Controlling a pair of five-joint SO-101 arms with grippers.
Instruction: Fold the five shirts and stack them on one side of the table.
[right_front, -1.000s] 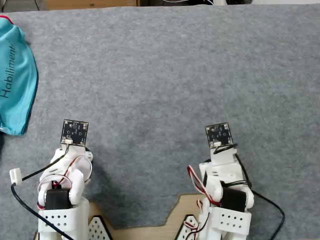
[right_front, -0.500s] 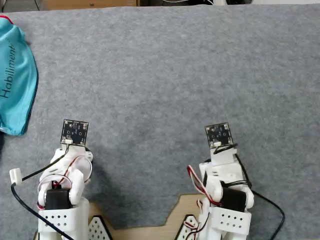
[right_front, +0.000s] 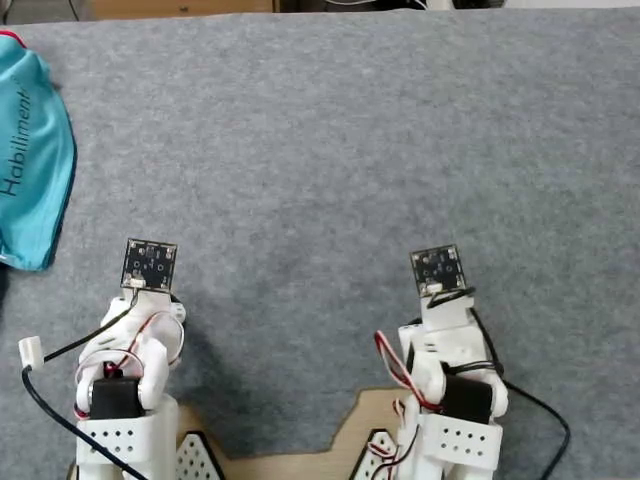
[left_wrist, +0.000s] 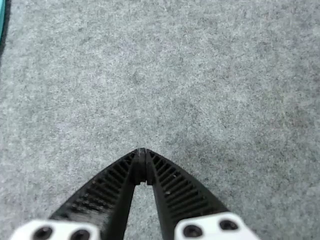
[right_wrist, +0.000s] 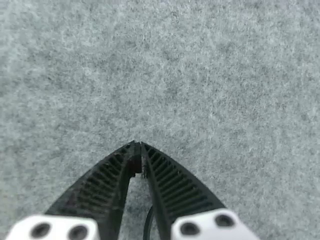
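Both arms are set at the near edge of the tabletop (right_front: 350, 130) — one teal shirt (right_front: 30, 150) is seen at the far-left side.

The left jaws are pressed together tip to tip, gripping nothing, over grey felt; the right jaws are closed the same way. The left arm (right_front: 130, 350) and right arm (right_front: 450, 370) are folded back side by side. The teal shirt — bunched, with black lettering — is laid at the tabletop's left edge, well apart from both arms.

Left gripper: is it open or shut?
Shut. The left gripper has its two black fingertips touching, with nothing held between them.
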